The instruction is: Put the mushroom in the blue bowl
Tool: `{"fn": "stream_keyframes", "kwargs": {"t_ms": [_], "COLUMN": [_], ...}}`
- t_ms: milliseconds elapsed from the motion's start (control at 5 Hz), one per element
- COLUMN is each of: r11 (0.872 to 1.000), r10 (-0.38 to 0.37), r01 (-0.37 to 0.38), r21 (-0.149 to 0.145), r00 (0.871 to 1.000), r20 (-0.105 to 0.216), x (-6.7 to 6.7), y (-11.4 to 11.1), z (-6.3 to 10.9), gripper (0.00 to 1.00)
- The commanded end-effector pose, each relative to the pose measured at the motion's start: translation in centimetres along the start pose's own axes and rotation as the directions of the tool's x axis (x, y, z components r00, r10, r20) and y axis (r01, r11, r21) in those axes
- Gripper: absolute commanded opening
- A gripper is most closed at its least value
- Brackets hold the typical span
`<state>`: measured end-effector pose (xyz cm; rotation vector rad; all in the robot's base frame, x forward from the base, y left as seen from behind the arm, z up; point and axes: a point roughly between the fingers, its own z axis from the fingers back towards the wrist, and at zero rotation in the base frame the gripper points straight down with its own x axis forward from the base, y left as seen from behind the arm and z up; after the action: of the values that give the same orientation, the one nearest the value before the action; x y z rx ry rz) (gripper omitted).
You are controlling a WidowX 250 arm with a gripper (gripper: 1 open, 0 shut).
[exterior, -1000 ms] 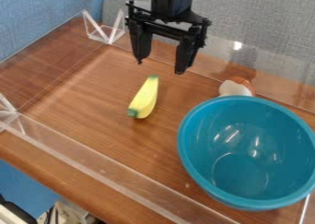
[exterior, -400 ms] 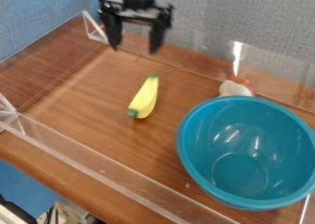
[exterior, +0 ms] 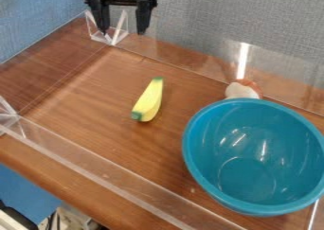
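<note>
Brown-capped, the mushroom [exterior: 241, 88] lies behind the blue bowl [exterior: 253, 155] on the worktop [exterior: 89, 78], well apart from my empty, wide-spread pincer [exterior: 119, 26] (far back corner), so reaching it comes next.

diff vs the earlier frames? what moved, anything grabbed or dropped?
Only the pincer moved: it slid left and toward the back corner of the table, away from the mushroom, and rolled a little. It stayed open and empty; nothing was grabbed or released. The mushroom behind the blue bowl, the bowl itself and the banana toy are where they were.
</note>
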<state>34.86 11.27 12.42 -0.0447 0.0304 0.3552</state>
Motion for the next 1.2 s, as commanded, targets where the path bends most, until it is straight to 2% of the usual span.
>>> {"fn": "stream_keyframes", "kwargs": {"t_ms": [0, 200, 600, 1000], "r11": [0.997, 0.987, 0.984, 0.963], "r10": [0.079, 0.159, 0.175, 0.267], "r01": [-0.079, -0.158, -0.172, -0.262], "r21": [-0.008, -0.016, -0.04, -0.062], "r00": [0.993, 0.983, 0.98, 0.96], "r20": [0.085, 0.097, 0.093, 0.08], "x": [2.0, 3.5, 6.1, 7.5], "y": [1.9, 3.6, 4.9, 3.4], "z": [1.9, 1.6, 1.4, 0.3], "gripper": [1.0, 1.0, 1.0, 1.0]}}
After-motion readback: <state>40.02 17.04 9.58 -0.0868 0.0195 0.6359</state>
